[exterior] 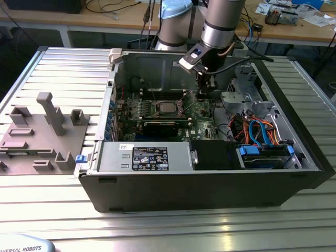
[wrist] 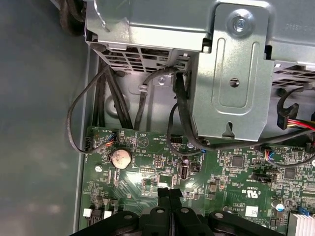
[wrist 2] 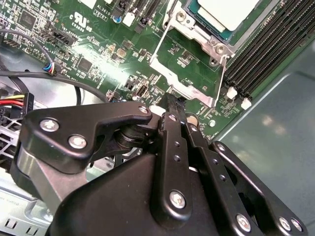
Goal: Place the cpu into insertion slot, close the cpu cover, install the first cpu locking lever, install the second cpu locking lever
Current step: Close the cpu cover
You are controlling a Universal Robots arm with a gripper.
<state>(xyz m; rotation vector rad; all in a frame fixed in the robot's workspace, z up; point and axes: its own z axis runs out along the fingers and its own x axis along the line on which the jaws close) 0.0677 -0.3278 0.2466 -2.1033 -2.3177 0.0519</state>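
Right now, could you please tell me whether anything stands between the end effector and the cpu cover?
Nothing visible does. In the second wrist view the end effector, fingers together, sits right at the silvery edge of the cpu cover.

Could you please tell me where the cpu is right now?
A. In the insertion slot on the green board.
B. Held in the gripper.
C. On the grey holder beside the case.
A: the cpu lies inside the insertion slot, with the gripper apart from it.
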